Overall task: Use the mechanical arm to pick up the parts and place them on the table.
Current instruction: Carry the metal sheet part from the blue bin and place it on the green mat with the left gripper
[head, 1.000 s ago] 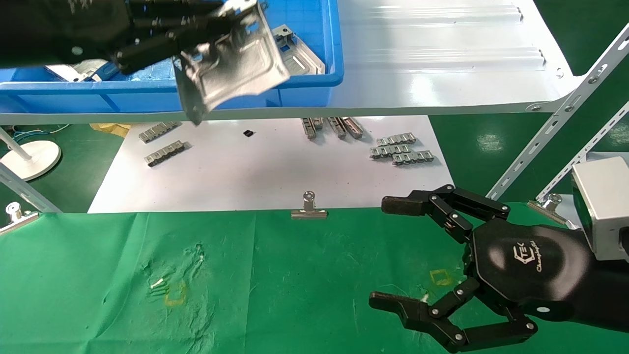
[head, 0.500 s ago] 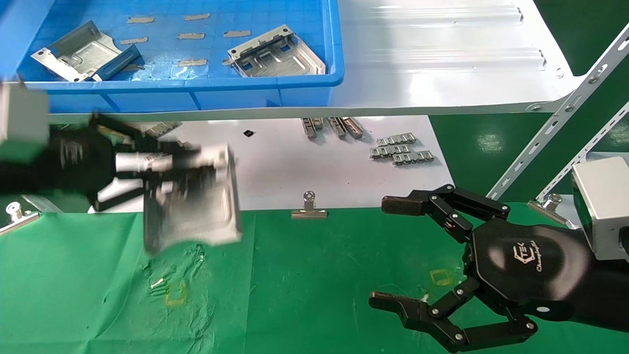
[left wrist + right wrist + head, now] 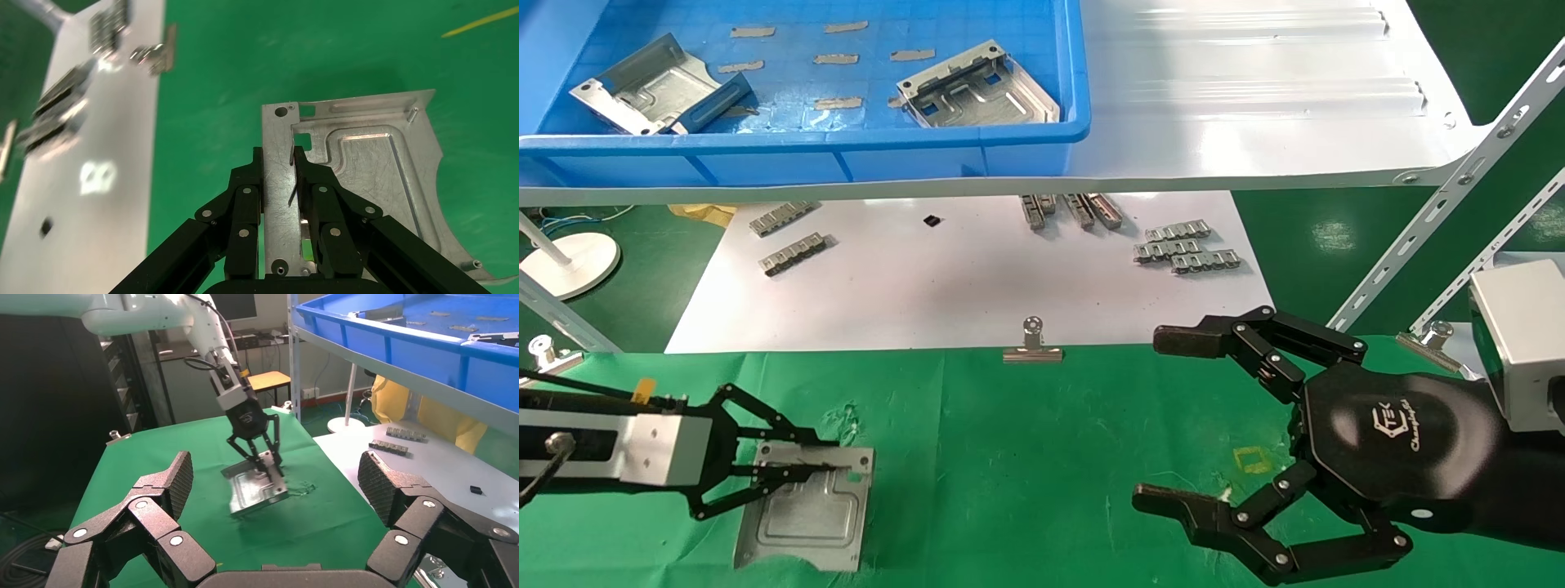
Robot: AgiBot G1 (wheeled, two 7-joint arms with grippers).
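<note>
My left gripper (image 3: 828,459) is shut on the rim of a silver-grey stamped plate (image 3: 805,514), low over the green cloth table (image 3: 1026,474) at the front left. In the left wrist view the fingers (image 3: 245,196) pinch the plate's flat edge strip (image 3: 278,184). The right wrist view shows the plate (image 3: 248,493) tilted, with its lower edge at the cloth. Two more plates (image 3: 654,77) (image 3: 977,86) lie in the blue bin (image 3: 846,139). My right gripper (image 3: 1163,418) is open and empty above the cloth at the front right.
The bin stands on a glossy white shelf (image 3: 1254,122) at the back. Below it a white sheet (image 3: 968,286) holds grey toothed strips (image 3: 1185,249). A binder clip (image 3: 1032,349) clamps the cloth's far edge. Angled shelf struts (image 3: 1442,204) stand at the right.
My left gripper has carried the plate from above the blue bin down and forward to the cloth at the front left. The right arm has not moved.
</note>
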